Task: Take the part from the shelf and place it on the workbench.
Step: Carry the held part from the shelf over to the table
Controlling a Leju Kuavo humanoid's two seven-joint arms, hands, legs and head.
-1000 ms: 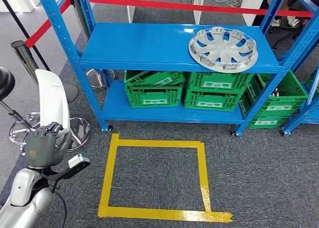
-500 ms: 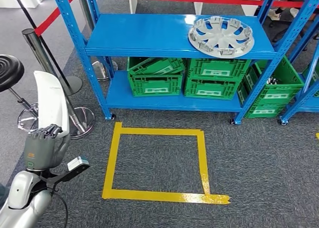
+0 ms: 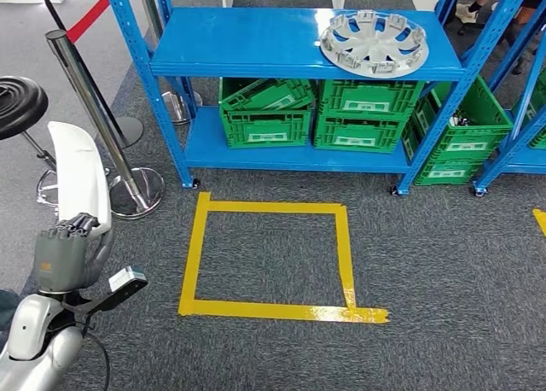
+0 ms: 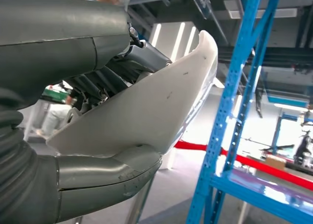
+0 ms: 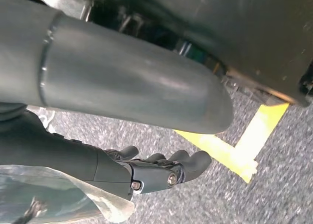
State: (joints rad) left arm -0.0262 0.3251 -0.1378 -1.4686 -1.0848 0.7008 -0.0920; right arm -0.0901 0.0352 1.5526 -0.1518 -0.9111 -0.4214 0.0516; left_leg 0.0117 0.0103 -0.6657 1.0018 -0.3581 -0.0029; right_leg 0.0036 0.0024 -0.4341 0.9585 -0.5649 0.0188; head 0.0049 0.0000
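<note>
Grey carpet (image 3: 425, 263) floors a workshop bay, with a rectangle of yellow tape (image 3: 270, 254) marked on it before a blue steel shelf (image 3: 258, 45). On the shelf's upper deck, toward its right end, lies a silver wheel cover (image 3: 374, 43); on the lower deck stand green crates (image 3: 312, 122), with another green crate (image 3: 467, 139) under the adjoining rack to the right. A red barrier belt runs from chrome stanchions (image 3: 96, 118) at left, beside a black stool (image 3: 20, 105). The left hand (image 3: 67, 254) is raised at the lower left of the head view and grips the part, a white curved panel (image 3: 80, 177) that stands upright above it; in the left wrist view the thumb lies under the panel (image 4: 147, 111) and the darker fingers (image 4: 122, 70) bear on its other face, so the panel is pinched near one end. The right hand (image 5: 158, 172) hangs beside the body over the carpet, its fingers loosely curled and holding nothing. No counter is in sight, so the placing step is not yet done. The panel looks like a thin moulded shell: probably light and fairly stiff, yet smooth and glossy, hence liable to slip or pivot in a one-ended pinch. A hold nearer its middle, or support from the second hand along the long edge, would likely steady it; its thin rim may chip if set down hard.
</note>
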